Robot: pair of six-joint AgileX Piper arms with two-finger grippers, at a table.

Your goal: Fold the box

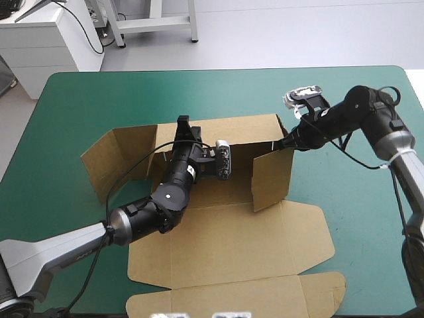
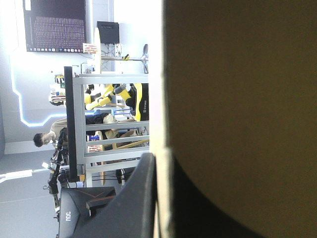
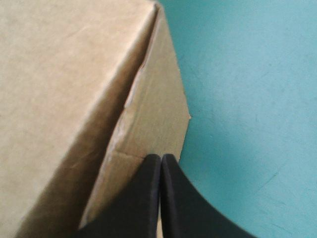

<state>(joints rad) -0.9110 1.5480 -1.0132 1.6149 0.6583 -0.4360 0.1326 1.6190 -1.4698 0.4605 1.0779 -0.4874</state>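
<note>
The brown box (image 1: 232,228) lies partly raised on the teal-green cover, with its back wall (image 1: 232,129) and right side wall (image 1: 271,175) upright and its lid (image 1: 265,295) flat toward the front. My left gripper (image 1: 183,124) reaches over the tray floor and is shut on the back wall's top rim. In the left wrist view this gripper (image 2: 159,166) has the board's pale edge (image 2: 157,99) running between its fingers. My right gripper (image 1: 286,142) is shut, its tip against the box's back right corner. In the right wrist view that gripper (image 3: 161,159) touches the corner flap (image 3: 153,114).
The box's left flap (image 1: 112,159) stays spread open at the left. Bare teal-green cover (image 1: 358,218) lies to the right of the box and behind it (image 1: 199,93). The table's far edge is close behind the right arm.
</note>
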